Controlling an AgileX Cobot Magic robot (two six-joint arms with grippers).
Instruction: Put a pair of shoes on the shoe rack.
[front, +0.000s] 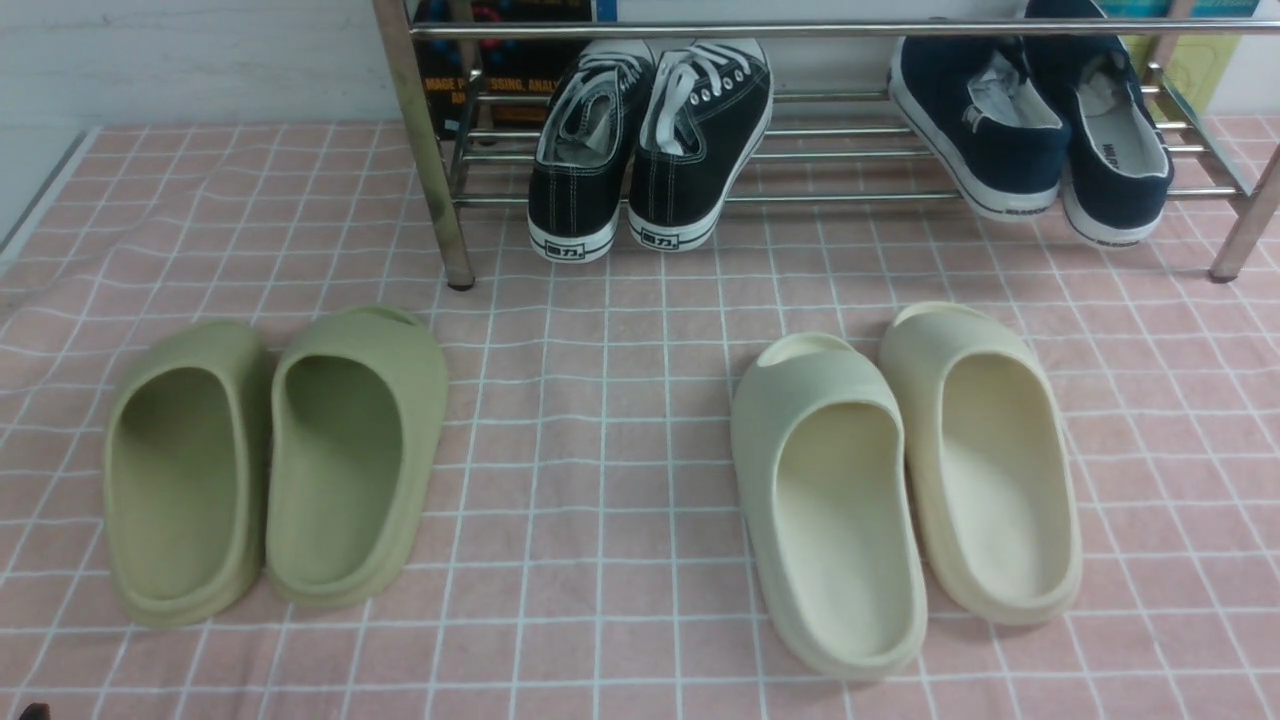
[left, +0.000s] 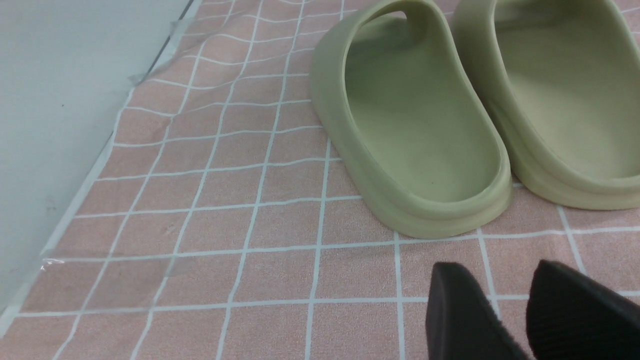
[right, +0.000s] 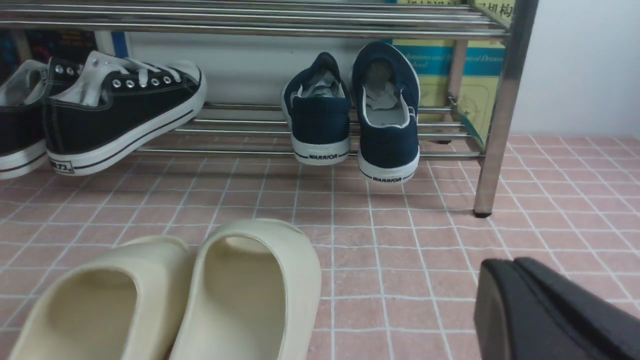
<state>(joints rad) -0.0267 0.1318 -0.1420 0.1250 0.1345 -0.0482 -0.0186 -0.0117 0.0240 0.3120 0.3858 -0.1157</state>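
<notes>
- Shoes (front: 1030, 125): navy slip-on pair with white soles, resting on the lower bars of the rack (front: 840, 197) at its right end, near the right front leg. Toes point inward, heels overhang the front bar. The two shoes sit side by side (touching or nearly so; the right one sits slightly further forward). Heel tabs read "WARRIOR" in the right wrist view (right: 352, 117).
- Rack: shiny steel bars on upright legs, standing on the pink checked cloth (front: 600, 400); an upper bar runs above the footwear.
- Sneakers (front: 650, 140): black lace-up pair with white laces, on the same lower bars, towards the left part of the rack, well apart from the shoes.
- Green slides (front: 275, 460): on the cloth in front of the rack, robot's left, side by side and touching.
- Cream slides (front: 905, 480): on the cloth, robot's right, side by side, in front of the shoes.
- Left gripper (left: 520, 310): two black fingers with a narrow gap between them, holding nothing, above the cloth just beside the green slides' heels.
- Right gripper (right: 545, 310): fingers pressed together (no gap visible), holding nothing, above the cloth beside the cream slides and well short of the rack's right leg.
</notes>
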